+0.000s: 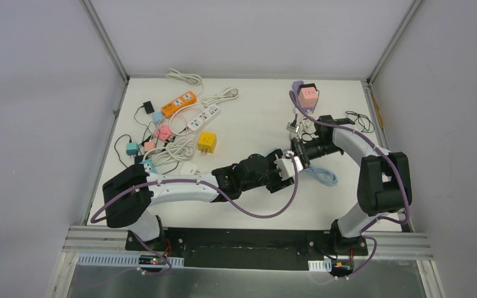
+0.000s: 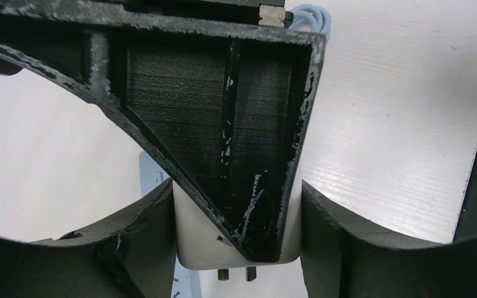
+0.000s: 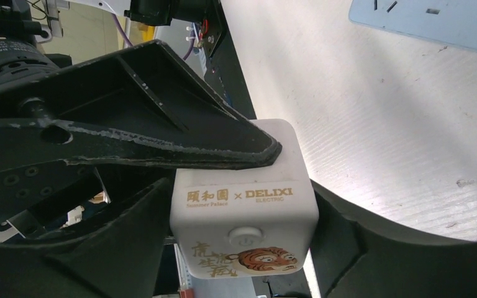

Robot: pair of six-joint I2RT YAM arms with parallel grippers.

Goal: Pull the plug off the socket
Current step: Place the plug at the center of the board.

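Note:
The plug is a white cube with a tiger print and a round button. Its two metal prongs stick out bare, with nothing on them. My left gripper is shut on it, a finger pressed against each side. My right gripper flanks the same cube from the opposite side, but I cannot make out whether its fingers touch it. The two grippers meet above the middle of the table. The socket, a flat light-blue strip with slots, lies on the table apart from the plug, and its edge shows behind the cube.
The strip's light-blue cable is coiled right of the grippers. A pink cube socket stands at the back right, next to black wires. At the back left lie an orange strip, a white strip, a yellow cube and small adapters.

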